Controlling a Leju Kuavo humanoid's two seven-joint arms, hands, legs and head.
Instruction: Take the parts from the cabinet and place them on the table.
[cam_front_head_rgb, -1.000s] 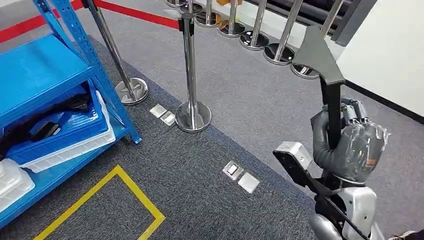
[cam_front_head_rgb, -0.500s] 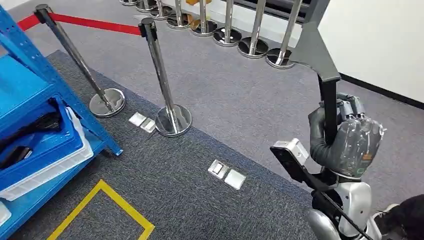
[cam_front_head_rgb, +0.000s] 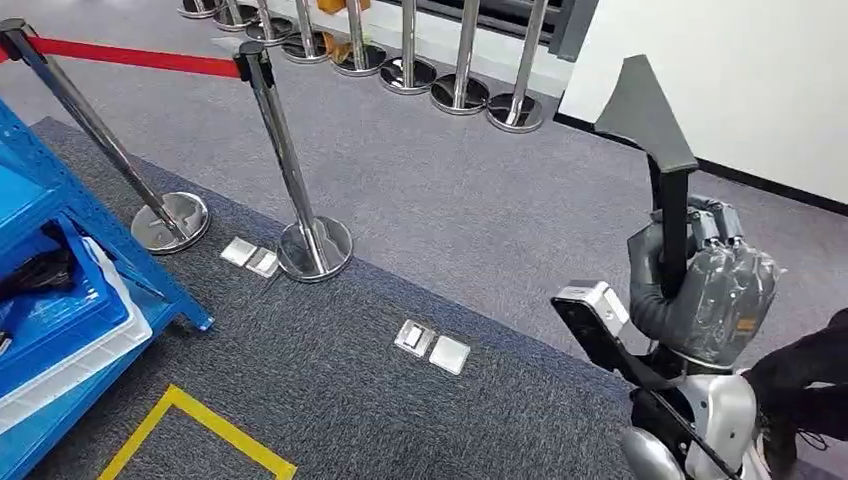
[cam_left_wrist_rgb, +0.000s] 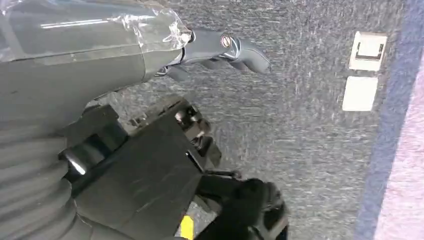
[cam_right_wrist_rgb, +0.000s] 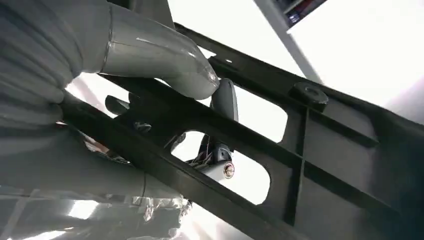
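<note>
Right hand (cam_front_head_rgb: 705, 285) clamped on the black part (cam_front_head_rgb: 662, 160), carrying it away from the cabinet (cam_front_head_rgb: 60, 300).
View has swung right since a second ago: the robot is turning, cabinet sliding off the left edge, no counter visible yet. Left hand (cam_left_wrist_rgb: 220, 47) hangs over the floor with a black part in it, fingers loosely apart. Blue bin (cam_front_head_rgb: 50, 300) on the cabinet's shelf holds more dark parts.

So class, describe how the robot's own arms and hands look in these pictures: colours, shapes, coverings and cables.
The right robot hand is bulky and grey, with a ribbed flexible cover, clear plastic wrap over its back and darker fingers. Below it, a silver arm carries a thin black cable. The left robot hand is also grey and plastic-wrapped, with dark fingers.
</note>
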